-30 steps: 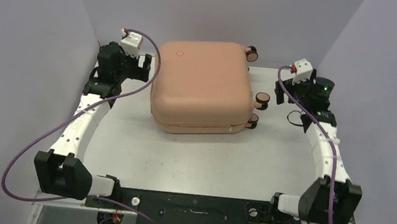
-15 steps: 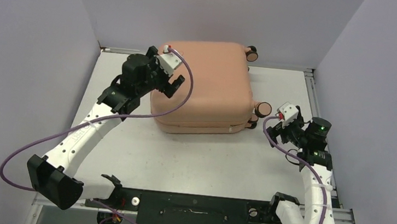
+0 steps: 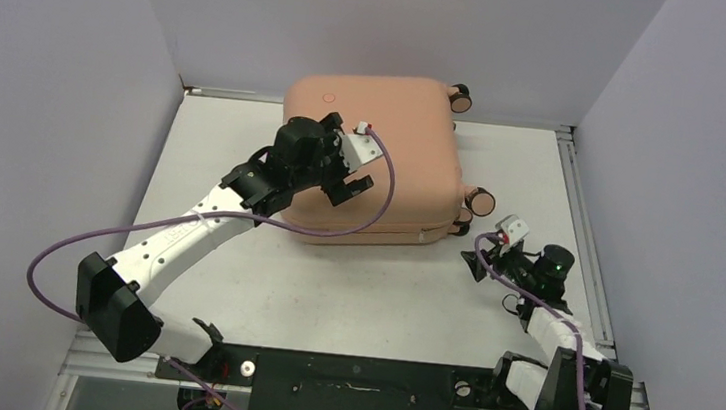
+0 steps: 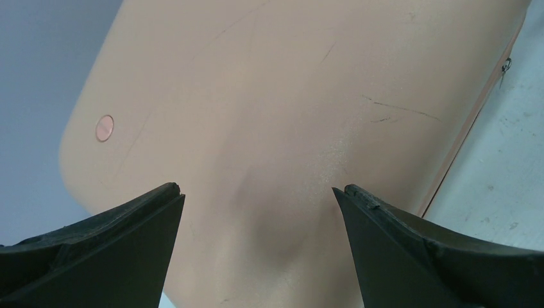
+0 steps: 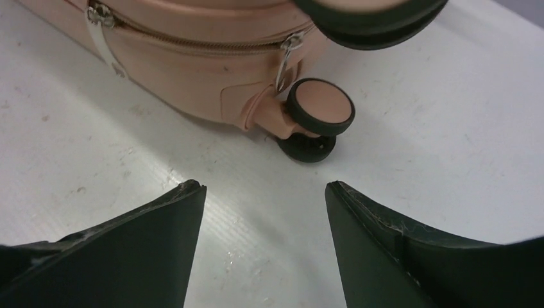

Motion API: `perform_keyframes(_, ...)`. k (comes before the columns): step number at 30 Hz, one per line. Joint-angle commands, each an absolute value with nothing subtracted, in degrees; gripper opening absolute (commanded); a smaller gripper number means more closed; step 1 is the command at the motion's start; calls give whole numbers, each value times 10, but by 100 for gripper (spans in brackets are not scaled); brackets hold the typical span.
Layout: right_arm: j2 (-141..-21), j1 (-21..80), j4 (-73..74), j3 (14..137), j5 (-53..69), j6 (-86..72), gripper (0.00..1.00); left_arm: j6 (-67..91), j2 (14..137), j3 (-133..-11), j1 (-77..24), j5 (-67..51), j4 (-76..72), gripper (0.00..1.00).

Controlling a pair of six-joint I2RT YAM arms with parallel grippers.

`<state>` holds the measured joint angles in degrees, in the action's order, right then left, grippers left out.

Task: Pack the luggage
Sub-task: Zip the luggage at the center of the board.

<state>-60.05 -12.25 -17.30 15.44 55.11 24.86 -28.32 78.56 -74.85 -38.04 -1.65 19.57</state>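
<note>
Peach-pink luggage [image 3: 416, 130] lies flat, zipped shut, far-centre; wheels [image 3: 481, 201] on R side.

**Top view:** the left arm [image 3: 180, 236] covers part of the luggage [image 3: 415, 140]. The right claw [image 3: 478, 254] has its jaws apart.
**Left wrist view:** the luggage runs past the top and bottom edges.
**Right wrist view:** one wheel [image 5: 369, 16], blurred, is cut off by the top edge. The closed luggage hides its interior.
</note>
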Motion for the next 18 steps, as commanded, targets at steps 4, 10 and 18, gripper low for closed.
perform_keyframes(4,-684,-75,-589,120,530,89,77,-300,828,-788,-373,-39,203,96)
perform_keyframes(10,-801,-56,-721,134,535,37,69,-279,854,-821,-359,-51,215,96)
perform_keyframes(18,-929,-61,-826,203,557,-57,56,-264,856,-828,-328,-64,222,96)
